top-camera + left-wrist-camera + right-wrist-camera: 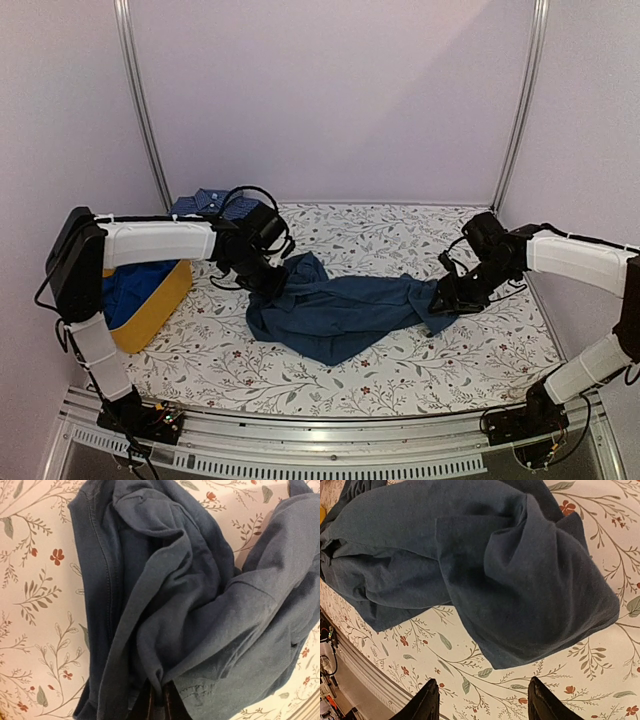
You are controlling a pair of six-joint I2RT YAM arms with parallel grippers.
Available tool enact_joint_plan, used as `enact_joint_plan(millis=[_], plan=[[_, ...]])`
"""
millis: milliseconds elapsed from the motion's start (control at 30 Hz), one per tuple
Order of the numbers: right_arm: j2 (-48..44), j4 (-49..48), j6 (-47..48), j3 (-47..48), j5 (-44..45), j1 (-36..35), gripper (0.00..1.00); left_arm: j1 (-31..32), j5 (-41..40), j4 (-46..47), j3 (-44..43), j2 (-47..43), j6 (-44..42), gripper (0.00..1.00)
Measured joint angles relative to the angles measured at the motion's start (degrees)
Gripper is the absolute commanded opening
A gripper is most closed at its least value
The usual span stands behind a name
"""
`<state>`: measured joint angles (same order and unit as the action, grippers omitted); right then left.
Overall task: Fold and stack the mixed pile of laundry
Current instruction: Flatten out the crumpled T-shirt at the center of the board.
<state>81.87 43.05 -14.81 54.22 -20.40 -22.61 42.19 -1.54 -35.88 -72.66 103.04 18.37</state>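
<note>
A large dark navy-teal garment [340,315] lies crumpled across the middle of the floral table. My left gripper [272,275] sits at its left end, shut on a fold of that cloth [165,630]; the fingers are in plain view above the fabric. At the garment's right end my right gripper [447,300] stands open, and its fingertips [427,700] hover just off the cloth's edge [520,605] with nothing between them. A checked blue collared shirt [212,204] lies at the back left. A royal-blue piece [135,290] rests inside the yellow tub.
The yellow tub [165,305] stands at the left edge of the table under my left arm. Metal frame posts [145,110] rise at the back corners. The table's front rail [330,440] runs along the near edge.
</note>
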Motion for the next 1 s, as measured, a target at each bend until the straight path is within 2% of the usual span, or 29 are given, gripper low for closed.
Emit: enact_joint_plan(millis=[67, 200, 367, 500, 700, 733, 867, 1000], plan=[[-1.0, -0.8, -2.1, -2.2, 0.4, -1.8, 0.64, -1.3, 0.6, 0.0, -0.7, 0.1, 0.4, 0.01], [-0.9, -2.9, -5.7, -4.2, 2.0, -5.3, 0.69, -4.7, 3.0, 0.3, -2.5, 0.2, 1.2, 0.00], [2.9, -5.9, -8.8, -4.2, 5.5, -10.4, 0.70, -7.0, 6.0, 0.8, -4.8, 1.0, 1.9, 0.00], [6.7, -7.3, -11.1, -4.2, 8.7, -11.6, 0.71, -7.2, 7.6, 1.1, -5.2, 1.9, 2.4, 0.00], [10.4, -6.5, -13.1, -3.3, 19.2, -13.0, 0.67, -7.3, 8.6, 1.1, -5.2, 2.1, 2.9, 0.00], [10.5, -6.2, -13.2, -3.3, 20.9, -13.1, 0.64, -7.3, 8.6, 1.1, -5.2, 2.1, 2.9, 0.00], [10.5, -5.1, -13.8, -3.1, 27.7, -13.1, 0.27, -7.4, 8.4, 1.1, -5.2, 2.1, 2.9, 0.00], [10.4, -4.3, -14.1, -2.1, 31.4, -13.0, 0.01, -7.6, 8.4, 1.1, -5.2, 2.1, 2.9, 0.00]])
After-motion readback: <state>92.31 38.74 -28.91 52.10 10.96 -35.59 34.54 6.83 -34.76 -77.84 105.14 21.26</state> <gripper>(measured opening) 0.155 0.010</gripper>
